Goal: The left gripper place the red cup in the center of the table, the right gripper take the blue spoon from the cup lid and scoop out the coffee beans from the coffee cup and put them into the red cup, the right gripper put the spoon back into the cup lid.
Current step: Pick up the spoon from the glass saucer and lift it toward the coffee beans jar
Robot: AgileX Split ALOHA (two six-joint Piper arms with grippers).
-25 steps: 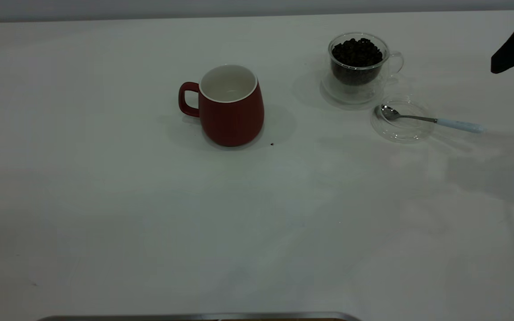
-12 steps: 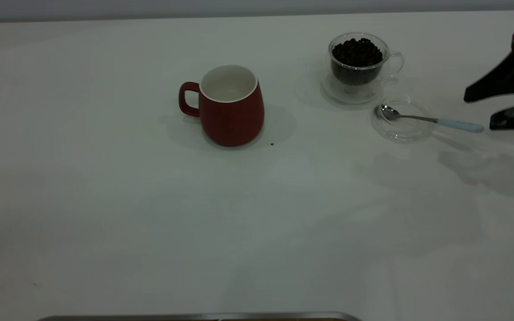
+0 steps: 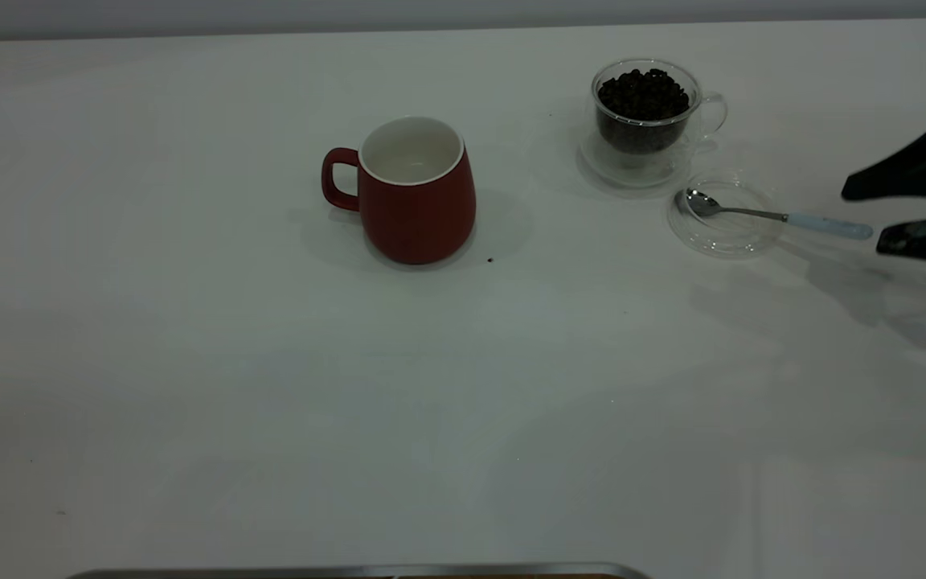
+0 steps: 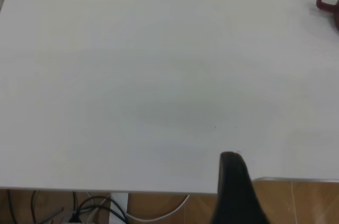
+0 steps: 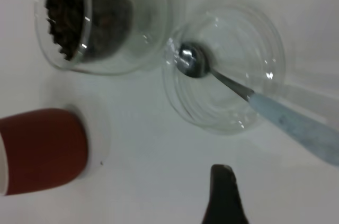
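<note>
Hovering at the bench's three o'clock edge, the right gripper holds its fingers apart, lined up on the blue spoon's pale handle, which juts off the cup lid for an easy pinch; its bowl rests inside the lid; the red cup stands mid-bench, empty; the coffee cup of coffee beans sits at one o'clock; the left gripper idles off the bench edge, fingers' state unclear.

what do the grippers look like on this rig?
Right gripper: two matte black fingers, wedge-shaped, tapering to points; no markings or cables visible. Left gripper: only one black rounded fingertip shows, in its wrist view.
</note>
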